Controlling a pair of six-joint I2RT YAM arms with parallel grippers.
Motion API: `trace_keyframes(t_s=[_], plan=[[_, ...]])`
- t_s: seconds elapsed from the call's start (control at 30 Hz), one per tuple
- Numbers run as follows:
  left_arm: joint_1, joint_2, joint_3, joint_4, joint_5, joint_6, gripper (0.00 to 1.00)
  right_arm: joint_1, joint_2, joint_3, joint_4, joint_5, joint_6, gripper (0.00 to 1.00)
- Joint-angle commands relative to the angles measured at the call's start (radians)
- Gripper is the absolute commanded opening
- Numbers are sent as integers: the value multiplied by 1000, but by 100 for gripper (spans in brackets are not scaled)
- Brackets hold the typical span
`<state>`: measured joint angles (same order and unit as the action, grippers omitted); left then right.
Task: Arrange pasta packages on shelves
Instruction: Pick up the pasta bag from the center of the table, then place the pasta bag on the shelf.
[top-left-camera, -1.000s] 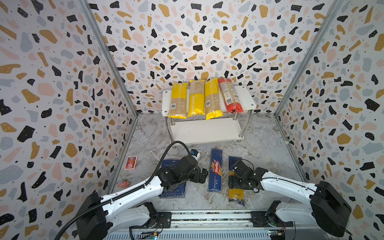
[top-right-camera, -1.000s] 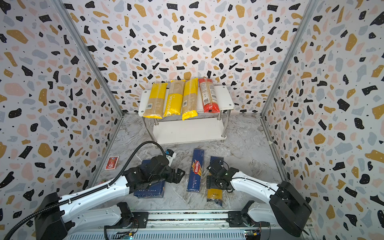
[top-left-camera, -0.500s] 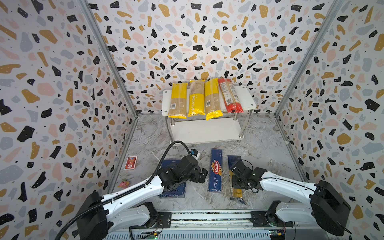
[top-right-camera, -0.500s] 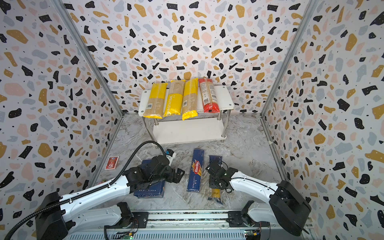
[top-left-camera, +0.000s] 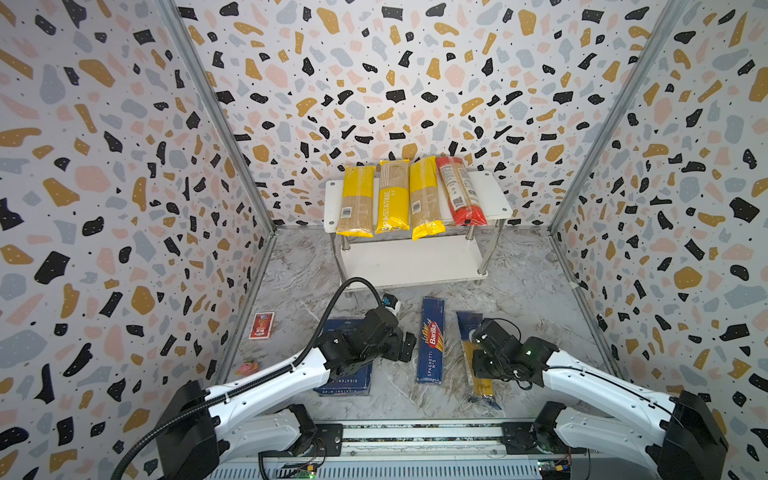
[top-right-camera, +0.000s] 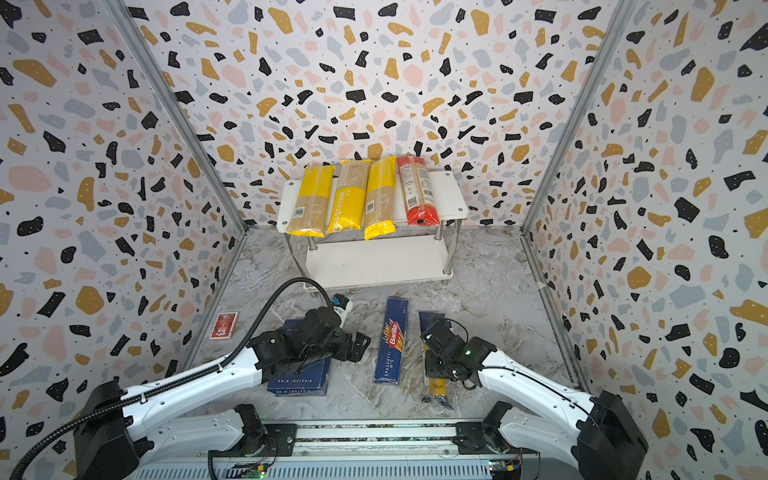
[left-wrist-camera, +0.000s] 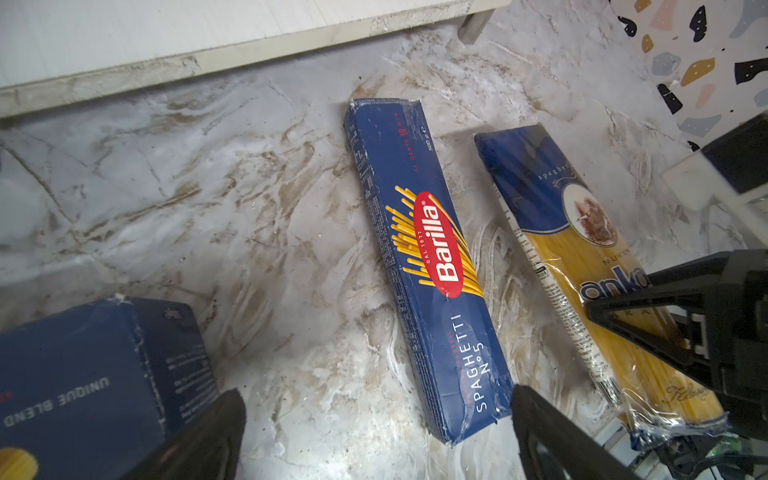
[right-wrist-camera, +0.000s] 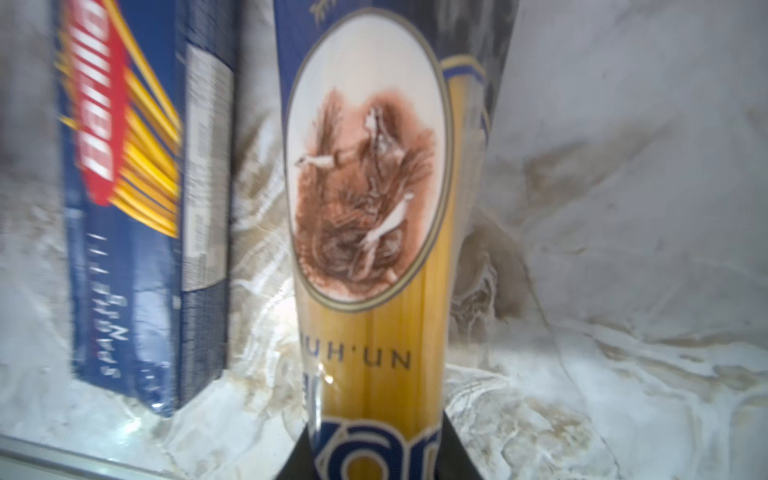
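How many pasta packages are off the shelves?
3: the wide Barilla box under the left arm, the narrow Barilla box mid-floor, the ankara bag in the right tool. None seems hidden.

In both top views the left arm (top-left-camera: 266, 384) covers most of the wide blue box (top-left-camera: 347, 381), and the right hand (top-left-camera: 484, 360) hides the ankara bag's (top-left-camera: 483, 388) middle. The right wrist view is blurred — the narrow Barilla box's (right-wrist-camera: 137, 249) small print is unreadable.

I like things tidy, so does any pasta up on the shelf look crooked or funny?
Yes. On the top shelf, the third yellow bag from the left pokes out past the front edge farther than the bags beside it, so its crinkled end hangs over nothing and the row looks uneven.
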<state>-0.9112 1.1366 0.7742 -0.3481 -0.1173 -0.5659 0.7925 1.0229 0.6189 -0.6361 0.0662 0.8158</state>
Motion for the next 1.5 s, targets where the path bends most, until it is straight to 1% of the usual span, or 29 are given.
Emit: trace_keyframes(t_s=[0.0,0.13,0.23,0.5,1.0,1.27,1.47], plan=[[-3,15,43,-17,-30,10,99,-30,-37,75,72,14,-59,21],[-3,18,68,-26,-35,7,99,-65,-26,116,96,11,-101,21],[-3,21,84,-37,-46,10,99,-115,2,155,124,-15,-147,22],[-3,26,113,-64,-57,17,99,-236,126,285,211,-97,-253,22],[-2,54,156,-75,-66,34,100,-350,378,457,350,-194,-321,22],[-2,71,176,-88,-66,44,100,-387,491,516,399,-235,-346,21],[0,68,180,-108,-80,52,99,-395,556,549,424,-239,-367,21]])
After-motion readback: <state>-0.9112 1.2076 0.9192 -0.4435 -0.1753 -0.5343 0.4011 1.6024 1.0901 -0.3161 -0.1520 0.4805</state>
